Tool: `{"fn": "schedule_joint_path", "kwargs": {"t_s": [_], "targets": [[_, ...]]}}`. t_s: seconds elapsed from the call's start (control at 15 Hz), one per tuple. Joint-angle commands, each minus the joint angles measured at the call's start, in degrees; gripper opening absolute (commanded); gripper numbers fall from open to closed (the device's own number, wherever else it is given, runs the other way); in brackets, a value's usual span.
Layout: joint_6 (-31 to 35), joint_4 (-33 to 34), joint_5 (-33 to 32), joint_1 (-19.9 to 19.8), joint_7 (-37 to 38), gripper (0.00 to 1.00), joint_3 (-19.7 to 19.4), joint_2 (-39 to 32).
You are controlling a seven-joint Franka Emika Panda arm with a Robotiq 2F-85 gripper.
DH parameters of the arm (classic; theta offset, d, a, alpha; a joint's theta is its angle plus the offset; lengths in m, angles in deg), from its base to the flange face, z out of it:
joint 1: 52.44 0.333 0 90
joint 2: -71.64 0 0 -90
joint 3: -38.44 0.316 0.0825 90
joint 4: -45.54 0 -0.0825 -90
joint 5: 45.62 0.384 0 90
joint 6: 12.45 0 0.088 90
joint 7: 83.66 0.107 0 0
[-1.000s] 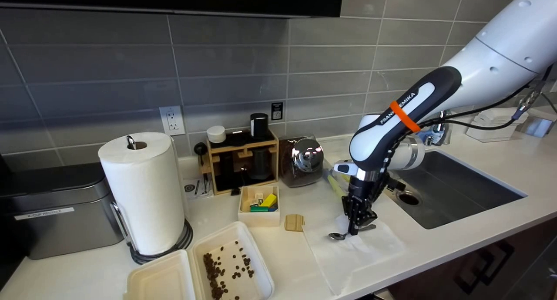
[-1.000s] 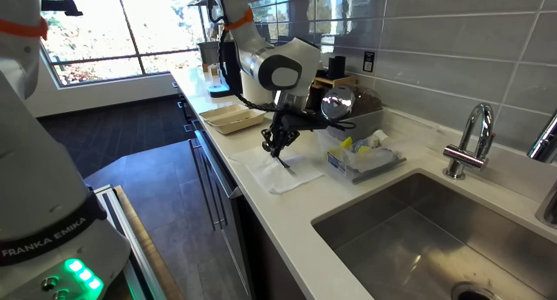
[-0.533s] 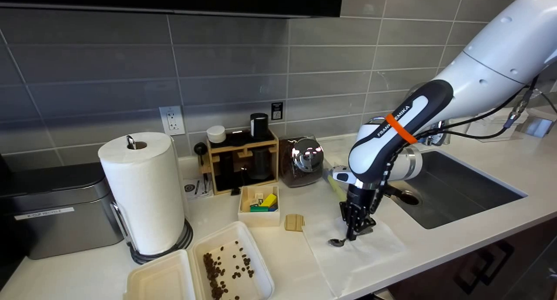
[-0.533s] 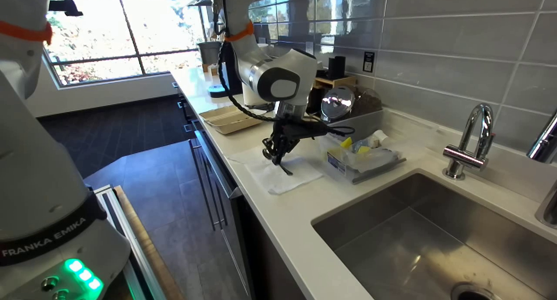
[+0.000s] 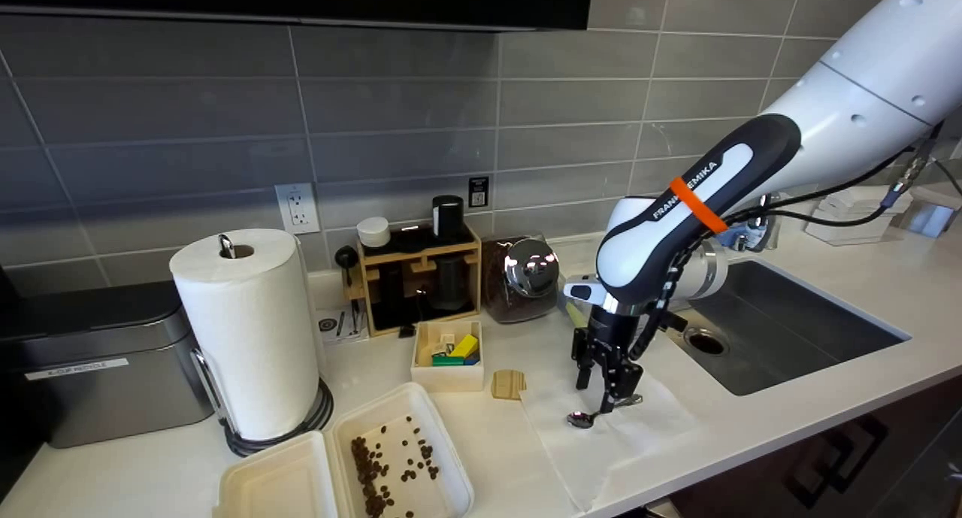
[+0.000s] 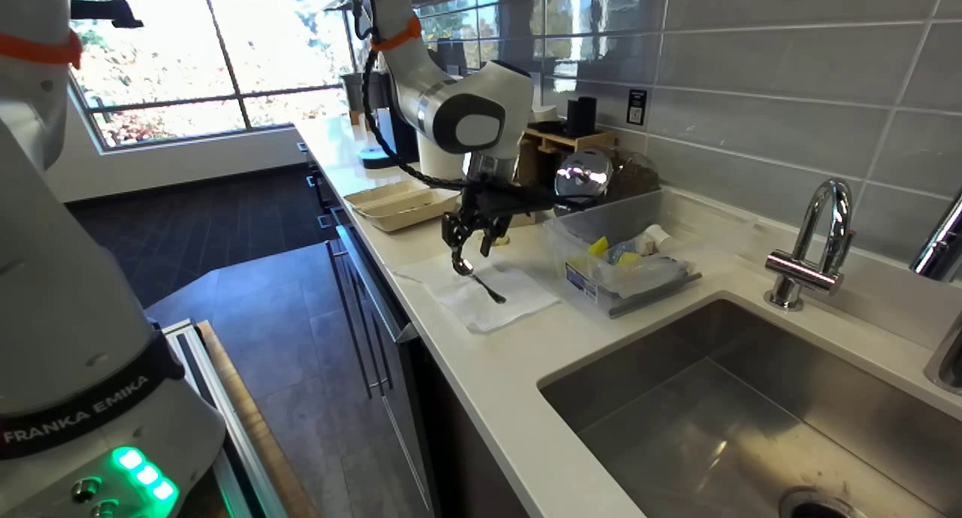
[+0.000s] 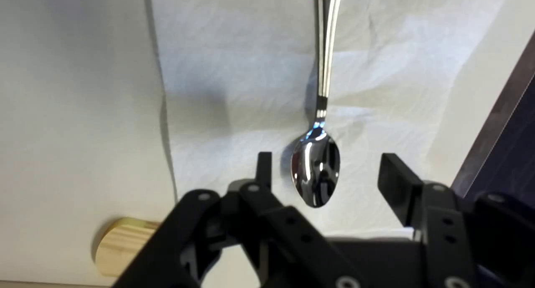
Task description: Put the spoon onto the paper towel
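Observation:
The metal spoon (image 7: 322, 91) lies on the white paper towel (image 7: 234, 91), its shiny bowl toward my gripper (image 7: 327, 169) in the wrist view. My fingers are spread wide, one on each side of the bowl, with a gap between each finger and the metal. In an exterior view the spoon (image 5: 581, 419) rests across the crinkled paper towel (image 5: 639, 443), and a fingertip of my gripper (image 5: 595, 398) covers part of its handle. Seen from another angle, the gripper (image 6: 473, 262) hangs just over the bowl end of the spoon (image 6: 488, 289).
An opened takeout box (image 5: 443, 495) with coffee beans and a small wooden piece (image 5: 508, 384) lie beside the towel. A clear plastic bin (image 6: 560, 243) stands by its back edge. The sink (image 6: 639, 443) opens on the other side. A paper roll (image 5: 244, 337) stands upright farther off.
My gripper lowered the spoon, which it held above the towel a second ago. Since then its fingers have opened, the arm has risen slightly, and the spoon lies free.

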Motion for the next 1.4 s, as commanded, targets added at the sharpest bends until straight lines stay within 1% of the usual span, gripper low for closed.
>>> {"fn": "schedule_joint_path", "kwargs": {"t_s": [0.0, 0.2, 0.33, 0.4, 0.6, 0.67, 0.73, 0.87, 0.93, 1.07, 1.13, 1.2, 1.33], "targets": [[-1.9, -4.6, 6.5, -0.7, 6.6, 1.0, 0.8, 7.3], [-4.4, -7.8, 13.2, -0.9, 10.5, 1.0, 0.6, 13.1], [-5.7, -10.8, 18.2, 0.2, 13.7, 1.0, -0.1, 18.3], [-5.7, -12.1, 19.4, 1.3, 16.3, 1.0, -0.9, 20.5], [-1.8, -17.3, 14.3, 5.2, 28.4, 1.0, -4.1, 27.6], [-1.5, -19.1, 11.2, 3.8, 33.3, 1.0, -2.5, 30.1], [-2.0, -21.2, 8.1, 6.6, 37.0, 1.0, -5.8, 33.1], [-4.1, -24.3, 0.1, 6.7, 45.4, 1.0, -6.9, 38.9], [-5.2, -25.5, -2.9, 1.7, 49.7, 1.0, -2.1, 41.9], [-7.2, -26.7, -6.6, 0.8, 58.1, 1.0, -1.0, 48.6], [-4.3, -23.2, -4.9, 7.5, 52.4, 1.0, -8.1, 40.0], [-5.3, -23.9, -6.9, 7.2, 55.7, 1.0, -7.8, 42.9], [-6.4, -25.1, -8.3, 7.1, 58.4, 1.0, -7.4, 46.7]]}}
